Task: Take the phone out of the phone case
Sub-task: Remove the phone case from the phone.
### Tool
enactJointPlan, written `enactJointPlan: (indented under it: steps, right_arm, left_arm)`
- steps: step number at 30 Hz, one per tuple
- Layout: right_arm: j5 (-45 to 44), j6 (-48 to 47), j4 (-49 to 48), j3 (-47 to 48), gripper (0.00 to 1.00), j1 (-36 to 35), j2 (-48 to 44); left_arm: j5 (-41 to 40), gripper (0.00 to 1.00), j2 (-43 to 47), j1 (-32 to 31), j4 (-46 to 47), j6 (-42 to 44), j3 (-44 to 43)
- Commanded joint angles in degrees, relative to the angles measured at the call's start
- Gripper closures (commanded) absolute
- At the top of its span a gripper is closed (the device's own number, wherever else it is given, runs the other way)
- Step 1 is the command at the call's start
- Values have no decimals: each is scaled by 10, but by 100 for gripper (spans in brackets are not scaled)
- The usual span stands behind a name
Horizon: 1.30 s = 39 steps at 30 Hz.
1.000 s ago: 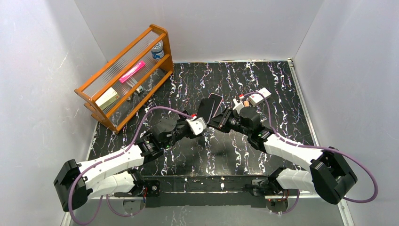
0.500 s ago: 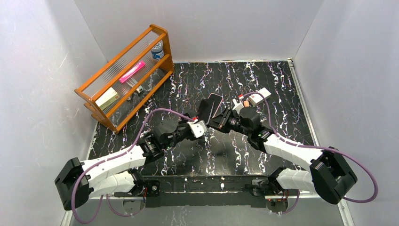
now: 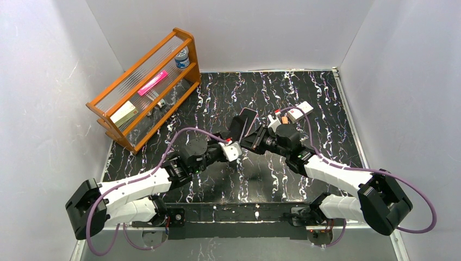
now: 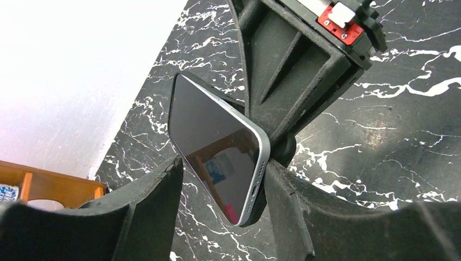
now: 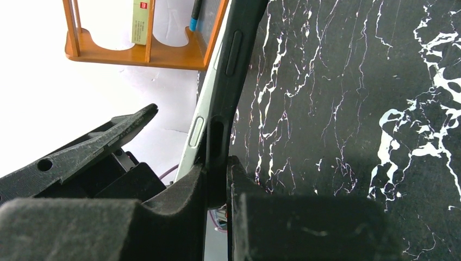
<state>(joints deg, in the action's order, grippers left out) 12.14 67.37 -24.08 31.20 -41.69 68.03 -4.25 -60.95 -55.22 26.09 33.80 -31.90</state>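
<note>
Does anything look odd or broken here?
Only the phone: it is held tilted above the table, its silver edge popped out of the black phone case that the right fingers pinch. No damage visible.

Black marbled table (image 3: 326,92), wooden rack (image 3: 190,50)

— What's at the far left?
— A wooden rack (image 3: 142,89) on the black marbled table (image 3: 326,109). It holds a pink bar (image 3: 152,82), a blue-and-white tin (image 3: 182,57) and a pale box (image 3: 125,113).
— Further right?
— A little white box (image 3: 300,112).

Overhead, two close-ups; common phone (image 4: 213,142)
</note>
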Motion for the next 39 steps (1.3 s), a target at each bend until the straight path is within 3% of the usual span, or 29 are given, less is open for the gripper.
enactJointPlan:
  steps: [1, 4, 10, 19, 28, 39]
  right_arm:
    - [21, 9, -90, 39, 99, -16, -11]
    - [21, 7, -90, 44, 99, -27, -8]
    - [17, 2, -88, 51, 99, -42, -2]
    - [-8, -2, -71, 48, 99, -44, -17]
    - [-75, -17, 25, 60, 99, -44, 0]
    - [-72, -42, 121, 99, 99, -49, 52]
  left_arm:
    - [-44, 47, -13, -6, -12, 46, 16]
    - [-58, 49, -20, -12, -21, 64, 15]
    - [-92, 63, -26, -17, -48, 94, 10]
    - [-90, 100, -22, -22, -51, 81, 6]
    - [-103, 100, 17, -23, -54, 57, 7]
    - [-206, 100, 19, -23, -44, 52, 1]
